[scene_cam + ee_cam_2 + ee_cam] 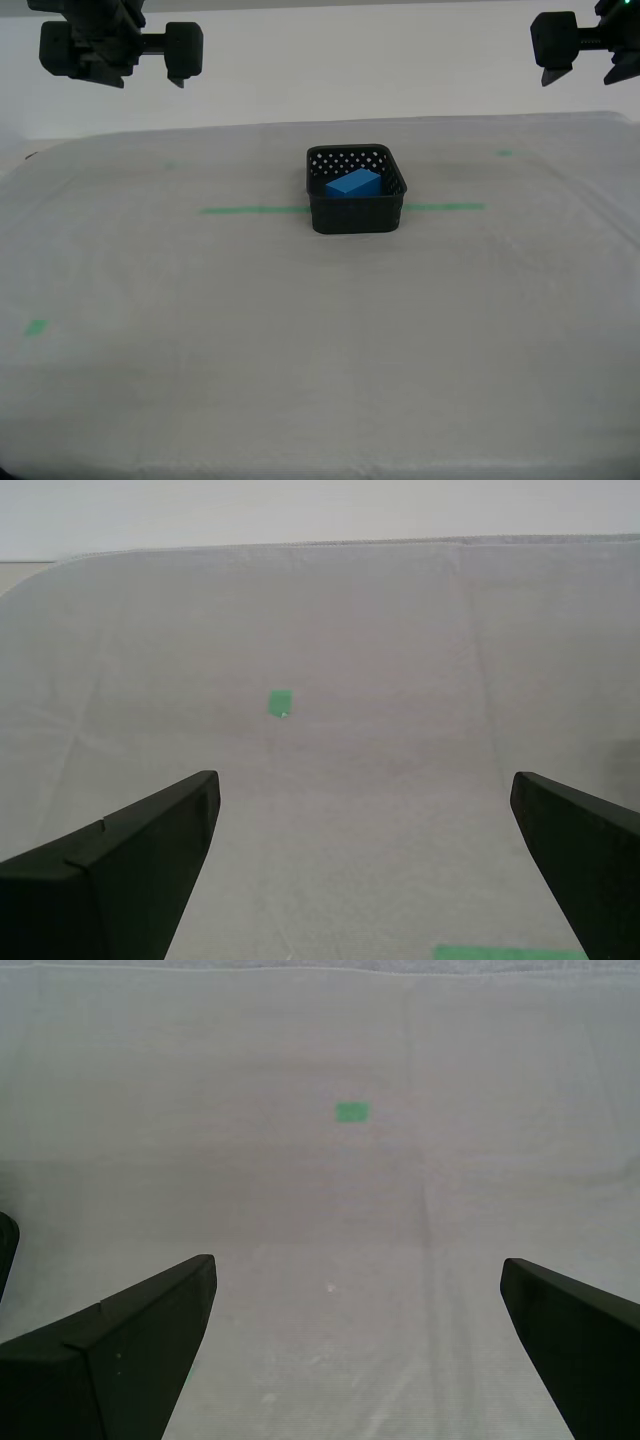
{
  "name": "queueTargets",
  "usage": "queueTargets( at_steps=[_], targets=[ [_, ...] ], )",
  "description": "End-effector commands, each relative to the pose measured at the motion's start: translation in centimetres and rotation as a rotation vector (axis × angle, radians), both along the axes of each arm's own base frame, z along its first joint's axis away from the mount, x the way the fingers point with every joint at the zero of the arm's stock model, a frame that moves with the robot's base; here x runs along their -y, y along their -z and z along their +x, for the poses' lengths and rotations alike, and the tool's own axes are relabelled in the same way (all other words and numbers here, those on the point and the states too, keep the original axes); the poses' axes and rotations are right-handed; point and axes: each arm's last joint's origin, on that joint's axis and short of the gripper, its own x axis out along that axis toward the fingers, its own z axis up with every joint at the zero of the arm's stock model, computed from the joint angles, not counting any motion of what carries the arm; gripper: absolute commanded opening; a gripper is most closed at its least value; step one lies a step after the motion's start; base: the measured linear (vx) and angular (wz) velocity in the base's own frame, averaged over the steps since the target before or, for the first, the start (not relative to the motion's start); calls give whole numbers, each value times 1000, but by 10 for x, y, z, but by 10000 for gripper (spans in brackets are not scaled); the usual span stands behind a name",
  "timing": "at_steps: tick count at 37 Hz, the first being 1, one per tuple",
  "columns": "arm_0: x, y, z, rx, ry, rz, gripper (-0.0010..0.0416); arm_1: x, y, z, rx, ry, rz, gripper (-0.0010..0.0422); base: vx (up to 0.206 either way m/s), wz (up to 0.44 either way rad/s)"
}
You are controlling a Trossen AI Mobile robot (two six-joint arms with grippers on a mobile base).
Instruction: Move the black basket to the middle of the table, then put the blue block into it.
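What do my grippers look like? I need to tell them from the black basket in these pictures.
My first gripper and my second gripper look alike: two matte black, wedge-shaped fingers with flat faces and angular tips, no markings or visible cables. In the exterior view, two blocky black gripper heads hang at the top corners; a tiny green light shows at the exterior view's right one.

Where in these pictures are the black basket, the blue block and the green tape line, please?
black basket (pixel 356 215): exterior view, on its near wall.
blue block (pixel 354 183): exterior view, on its top face, inside the basket.
green tape line (pixel 250 210): exterior view, on the stretch toward that view's left.
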Motion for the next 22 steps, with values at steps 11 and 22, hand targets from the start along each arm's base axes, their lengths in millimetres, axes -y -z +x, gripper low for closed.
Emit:
queueTargets(
  at_steps=[11,22],
  targets=[
    [0,0,0,2,-1,0,399,0,0,0,4,-3,3,400,0,0],
    [0,0,0,2,-1,0,398,0,-1,0,4,-3,3,400,0,0]
  ],
)
